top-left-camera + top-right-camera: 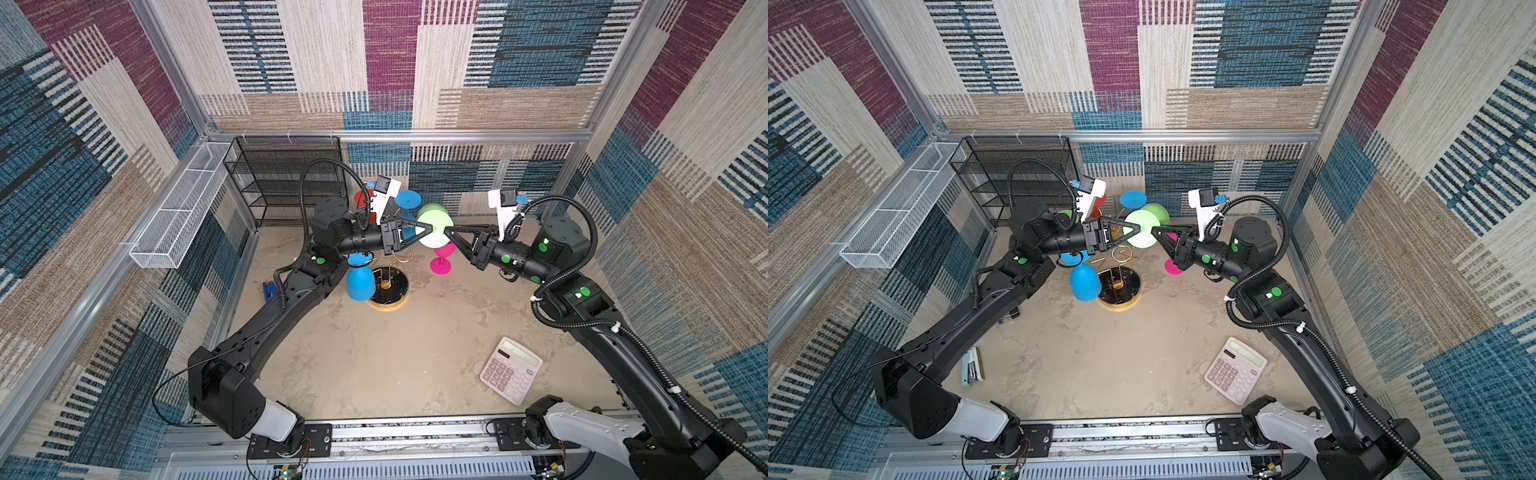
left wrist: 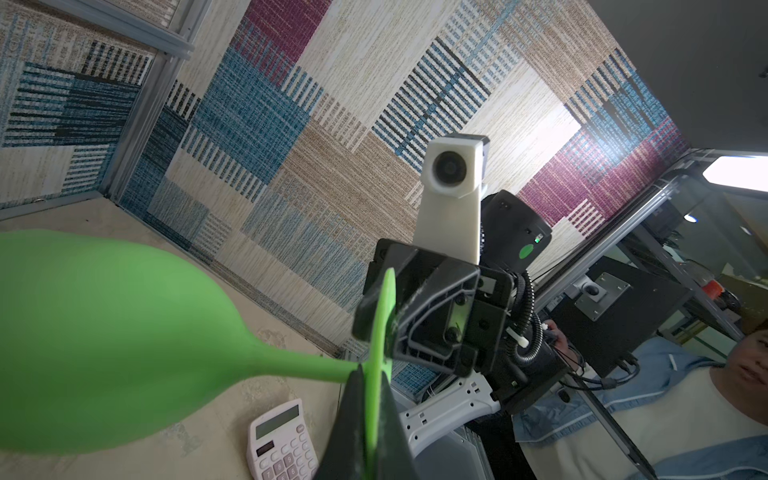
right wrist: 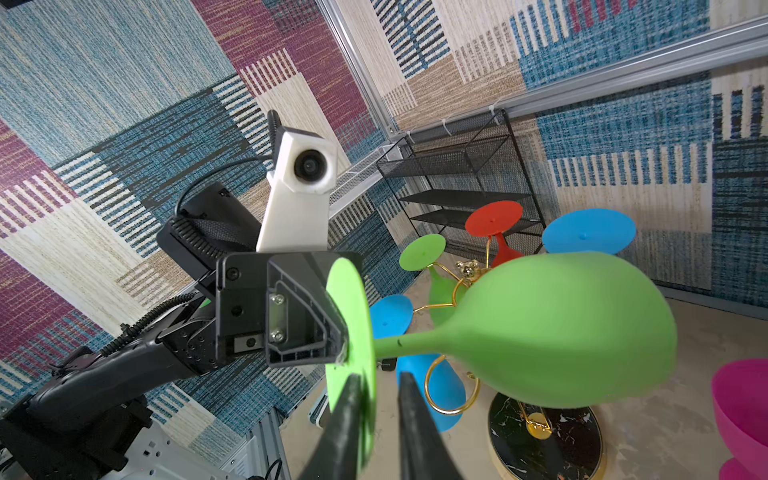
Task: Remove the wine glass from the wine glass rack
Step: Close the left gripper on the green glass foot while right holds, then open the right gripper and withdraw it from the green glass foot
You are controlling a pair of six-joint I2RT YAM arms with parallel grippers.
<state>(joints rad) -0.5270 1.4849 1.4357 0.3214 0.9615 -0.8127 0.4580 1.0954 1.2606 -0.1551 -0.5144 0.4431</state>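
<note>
The glass [image 1: 432, 243], pinched by the left gripper [image 1: 430, 227] with the right gripper [image 1: 449, 232] spread, appears freed from the rack [image 1: 395, 286]; only setdown is left.

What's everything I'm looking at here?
wine glass rack: one, gold wire on black base, mid-table
held green wine glass: one, sideways in mid-air
second green wine glass: one, on rack
blue wine glasses: two, on rack
red wine glass: one, on rack
pink wine glass: one, on table right of rack
calculator: one, pink, front right
stapler: one, white-blue, table's left edge
mesh shelf unit: one, black, back left
mesh basket: one, white, on left wall
left gripper: one, black, shut on held glass's foot
right gripper: one, black, open at same foot
</note>
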